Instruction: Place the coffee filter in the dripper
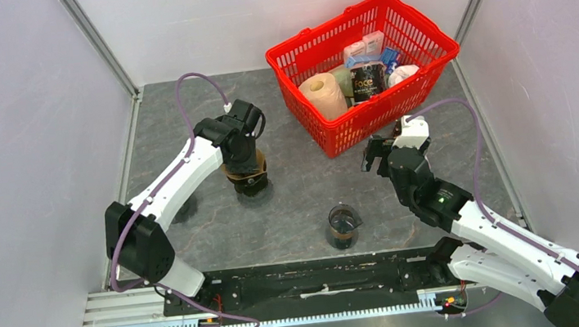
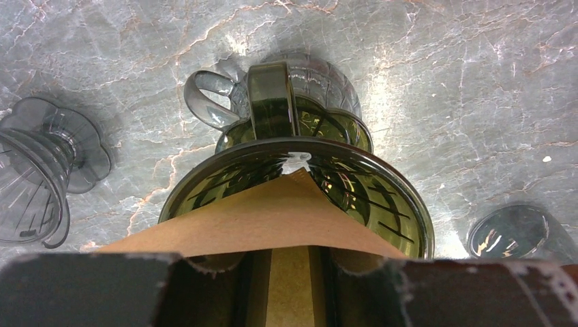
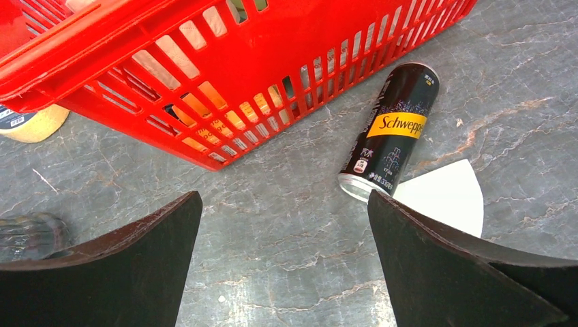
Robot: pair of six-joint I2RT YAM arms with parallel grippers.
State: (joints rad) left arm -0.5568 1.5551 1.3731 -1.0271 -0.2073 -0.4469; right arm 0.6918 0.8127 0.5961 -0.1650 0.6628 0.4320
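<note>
A brown paper coffee filter (image 2: 259, 221) is pinched in my left gripper (image 2: 290, 257), its pointed tip reaching over the rim of the dark green see-through dripper (image 2: 382, 197). The dripper has a handle on its far side and stands on a clear glass jug. In the top view my left gripper (image 1: 240, 146) hangs directly above the dripper (image 1: 249, 182). My right gripper (image 3: 283, 225) is open and empty above bare table in front of the red basket, also seen in the top view (image 1: 385, 153).
A second grey dripper (image 2: 34, 184) stands left of the green one, and a glass (image 2: 518, 231) right of it. A red basket (image 1: 362, 69) of goods sits at the back right. A black Schweppes can (image 3: 392, 133) lies beside a white paper filter (image 3: 443, 194).
</note>
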